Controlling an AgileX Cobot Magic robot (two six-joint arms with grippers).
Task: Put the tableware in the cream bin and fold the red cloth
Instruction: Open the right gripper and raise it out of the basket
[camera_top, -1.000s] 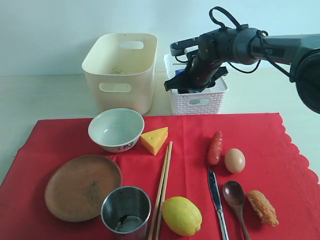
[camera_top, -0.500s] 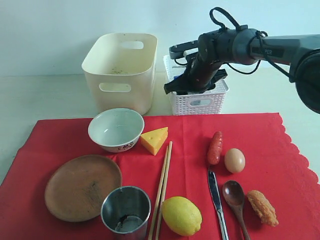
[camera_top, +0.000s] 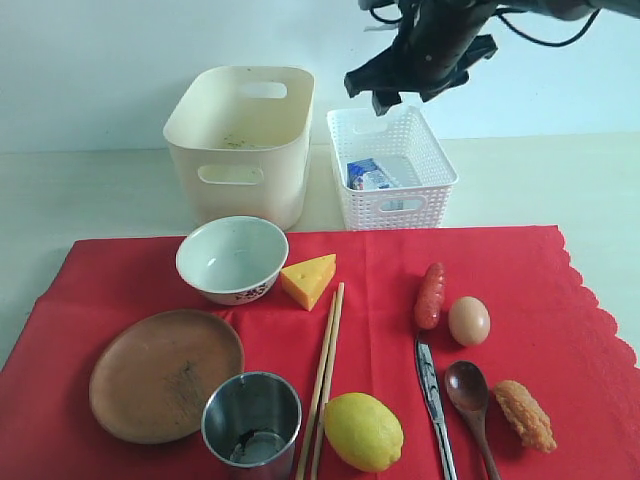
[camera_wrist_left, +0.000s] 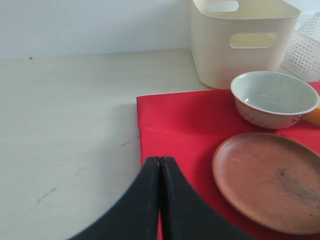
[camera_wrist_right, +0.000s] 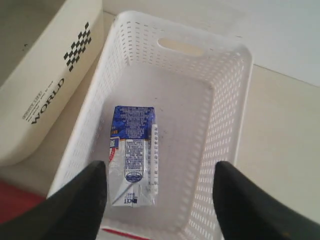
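Your left gripper (camera_wrist_left: 160, 161) has its black fingers pressed together with nothing between them. It hangs low by the edge of the large bright red cloth with the scalloped border (camera_top: 560, 290), which lies spread flat on the pale table (camera_top: 90, 200).

All the tableware sits on that cloth. The round brown plate (camera_top: 165, 372) is furthest left, and the steel cup (camera_top: 252, 415) is just beside its right rim. The pale bowl with the red-patterned outside (camera_top: 232, 258) is behind them. The tall cream plastic bin (camera_top: 240, 140) stands off the cloth, just behind the bowl.

The pair of wooden chopsticks (camera_top: 326, 370) lies between the cup and a yellow lemon (camera_top: 364, 431). Further right, the metal knife (camera_top: 432, 385) and the dark wooden spoon (camera_top: 470, 395) lie side by side.

Your right gripper (camera_wrist_right: 160, 175) hovers above the white perforated basket (camera_top: 395, 205), its jaws spread wide and holding nothing. A blue-and-white carton (camera_wrist_right: 131, 155) lies in the basket beneath it.
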